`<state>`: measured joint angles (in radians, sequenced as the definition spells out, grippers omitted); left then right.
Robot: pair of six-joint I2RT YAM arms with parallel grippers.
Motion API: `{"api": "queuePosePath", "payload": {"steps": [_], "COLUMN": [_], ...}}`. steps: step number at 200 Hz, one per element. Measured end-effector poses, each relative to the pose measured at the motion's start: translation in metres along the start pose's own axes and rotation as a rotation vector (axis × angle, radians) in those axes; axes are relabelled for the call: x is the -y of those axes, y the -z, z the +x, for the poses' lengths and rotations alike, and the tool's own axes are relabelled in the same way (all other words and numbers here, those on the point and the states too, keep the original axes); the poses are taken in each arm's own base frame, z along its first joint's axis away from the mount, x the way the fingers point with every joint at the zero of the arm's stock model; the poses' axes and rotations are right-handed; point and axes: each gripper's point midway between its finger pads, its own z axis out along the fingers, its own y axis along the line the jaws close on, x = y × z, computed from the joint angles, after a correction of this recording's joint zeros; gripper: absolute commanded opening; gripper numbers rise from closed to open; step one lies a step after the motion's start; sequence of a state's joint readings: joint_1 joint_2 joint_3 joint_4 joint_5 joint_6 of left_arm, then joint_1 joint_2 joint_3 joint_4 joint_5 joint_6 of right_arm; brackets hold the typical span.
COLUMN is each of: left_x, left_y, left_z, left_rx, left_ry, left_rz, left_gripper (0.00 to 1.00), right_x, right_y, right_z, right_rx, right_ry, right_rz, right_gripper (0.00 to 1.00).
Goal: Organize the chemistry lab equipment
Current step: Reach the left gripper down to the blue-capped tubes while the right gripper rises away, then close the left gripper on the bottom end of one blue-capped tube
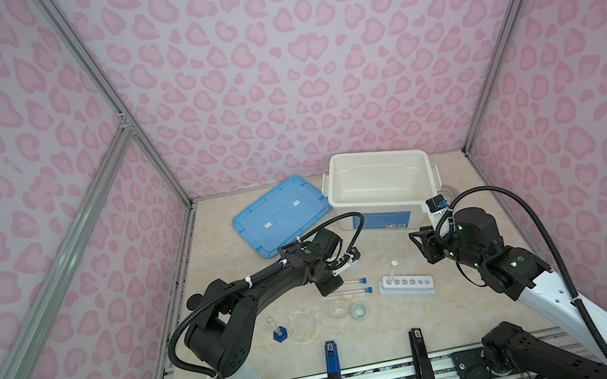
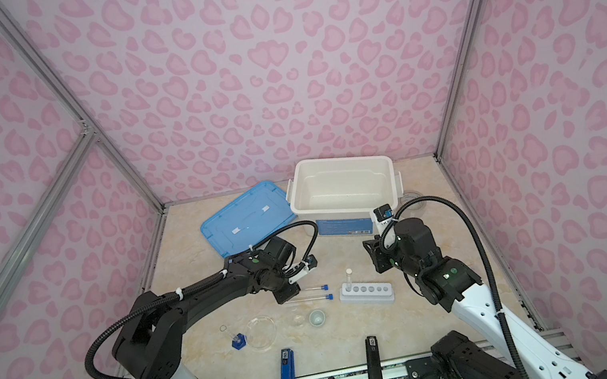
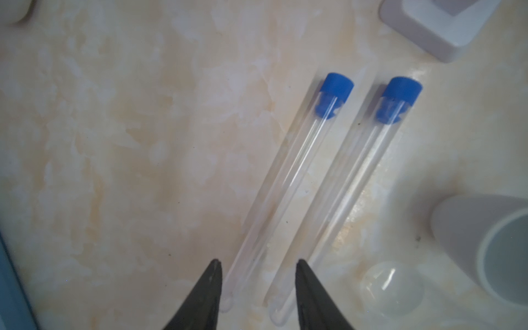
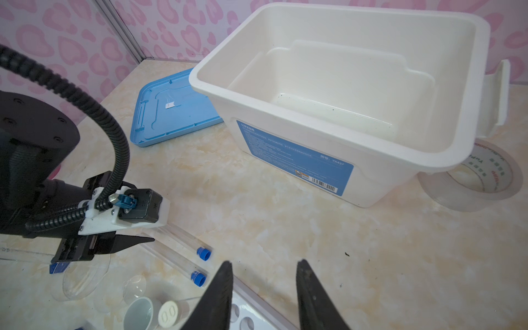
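Observation:
Two clear tubes with blue caps [image 3: 285, 185] [image 3: 348, 194] lie side by side on the table. Their round ends sit between the fingers of my open left gripper [image 3: 258, 263], which is low over them; I see no squeeze. In a top view that gripper [image 1: 336, 291] is left of the tubes [image 1: 354, 293]. The white six-hole rack [image 1: 407, 286] holds one white-capped tube [image 1: 393, 267] upright at its left end. The small white cup [image 1: 358, 310], clear round dish [image 1: 301, 324] and blue-based cylinder [image 1: 278, 332] stand nearer the front. My right gripper [image 4: 265, 262] hangs open and empty above the rack [image 4: 243, 317].
An open white bin [image 1: 342, 217] stands at the back, with its blue lid [image 1: 281, 215] flat to its left. A clear tape roll [image 4: 471, 183] lies by the bin's right end. A small clear lens-like dish [image 1: 339, 312] sits beside the cup. Two upright tools [image 1: 333, 375] [image 1: 420, 359] stand on the front rail.

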<state>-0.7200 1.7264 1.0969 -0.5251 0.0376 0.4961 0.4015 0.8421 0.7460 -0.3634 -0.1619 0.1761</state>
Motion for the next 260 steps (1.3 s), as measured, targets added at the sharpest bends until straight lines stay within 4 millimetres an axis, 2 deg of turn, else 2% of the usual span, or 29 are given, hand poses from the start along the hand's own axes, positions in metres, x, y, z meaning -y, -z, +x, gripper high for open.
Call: {"api": "queuePosePath", "payload": {"steps": [86, 163, 214, 219, 260], "left_x": [-0.008, -0.01, -0.009, -0.008, -0.006], "left_y": [-0.015, -0.027, -0.03, -0.03, -0.031], "left_z": [0.01, 0.014, 0.012, 0.012, 0.012], "left_rx": [-0.041, -0.071, -0.07, -0.069, -0.067], "left_ry": [0.028, 0.037, 0.036, 0.036, 0.04], "left_rz": [0.015, 0.026, 0.039, 0.04, 0.055], "left_gripper": [0.44, 0.43, 0.37, 0.32, 0.26], "right_x": [0.005, 0.006, 0.009, 0.01, 0.013], "right_y": [-0.009, -0.013, -0.014, -0.014, -0.014], "right_z": [0.005, 0.002, 0.003, 0.003, 0.003], "right_rx": [-0.027, -0.014, -0.015, -0.015, -0.013], "right_ry": [-0.026, -0.035, -0.041, -0.042, -0.048], "right_rz": [-0.004, -0.01, -0.005, -0.003, 0.005], "right_gripper": [0.38, 0.37, 0.37, 0.37, 0.36]}}
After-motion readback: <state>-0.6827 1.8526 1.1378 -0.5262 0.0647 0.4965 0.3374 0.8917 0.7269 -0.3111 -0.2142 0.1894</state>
